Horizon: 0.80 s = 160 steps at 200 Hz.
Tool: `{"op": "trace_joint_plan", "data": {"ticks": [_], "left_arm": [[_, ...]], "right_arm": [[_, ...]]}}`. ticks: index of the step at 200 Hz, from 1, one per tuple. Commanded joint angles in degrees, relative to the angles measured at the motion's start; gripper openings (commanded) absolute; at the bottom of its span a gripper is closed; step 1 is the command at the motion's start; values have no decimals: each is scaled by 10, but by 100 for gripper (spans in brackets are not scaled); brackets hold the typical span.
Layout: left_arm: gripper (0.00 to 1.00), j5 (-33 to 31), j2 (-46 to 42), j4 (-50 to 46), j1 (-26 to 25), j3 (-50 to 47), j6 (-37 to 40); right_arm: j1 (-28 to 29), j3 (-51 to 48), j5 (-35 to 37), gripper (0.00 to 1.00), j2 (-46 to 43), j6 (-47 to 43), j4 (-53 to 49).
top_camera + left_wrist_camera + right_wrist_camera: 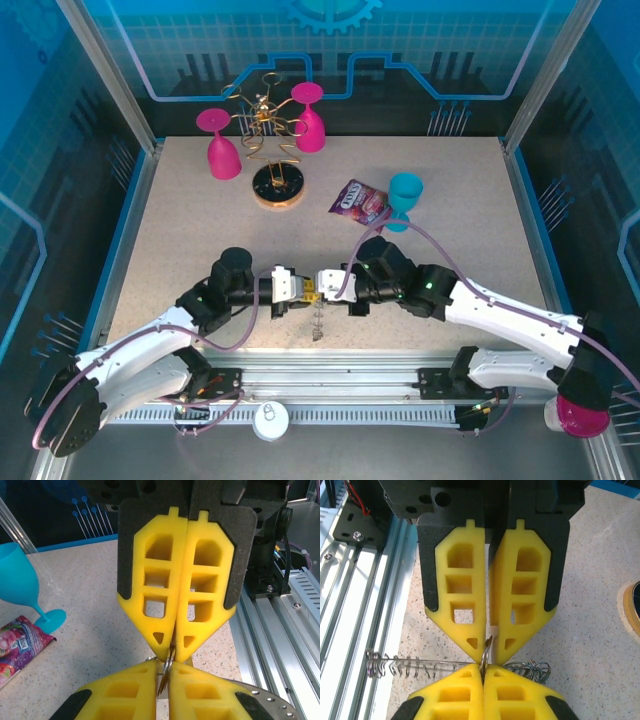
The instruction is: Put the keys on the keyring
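The two arms meet tip to tip on the near side of the blue glass [405, 192] and to its left, close to the front edge of the bench [180, 250]. The left claw [296, 287] and the right claw [322, 282] point straight at each other with their yellow fingertips almost touching.

Both claws are narrow. In the right wrist view, the left claw [487, 647] and the right claw [482, 672] each pinch a thin metal loop between their tips, with hardly a gap left between the fingers. This loop looks like part of the keyring [415, 667]. The keyring shows here as a row of small wire loops on a thin wire. It runs from under the tips toward the rail, away from the glass.

From above, the keyring [318, 328] is a thin dark line just below the joined tips.

The left wrist view shows the same pinch on the loop [170, 660], with the glass off to the far side. The key is too small to tell apart from the yellow fingers.

A snack packet [355, 203] lies just beside the glass, on its left.
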Motion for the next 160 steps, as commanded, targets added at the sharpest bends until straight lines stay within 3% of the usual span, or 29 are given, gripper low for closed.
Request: {"op": "trace_joint_plan", "data": {"ticks": [1, 19, 28, 47, 63, 114, 160], "left_arm": [[11, 17, 1, 8, -3, 17, 12], [0, 23, 2, 3, -3, 17, 14], [0, 23, 1, -1, -3, 18, 18], [0, 22, -6, 6, -3, 13, 20], [0, 20, -13, 36, -3, 1, 10], [0, 34, -14, 123, -3, -27, -42], [0, 54, -5, 149, -3, -30, -64]], "right_arm": [[18, 35, 3, 0, 16, -23, -21], [19, 37, -3, 0, 14, -12, -5], [18, 28, 0, 0, 4, -3, 14], [3, -9, 3, 22, -32, 39, 59], [-20, -59, -11, 28, -69, 84, 98], [-33, -167, -49, 29, -125, 221, 231], [-27, -177, -36, 25, -107, 230, 267]]}}
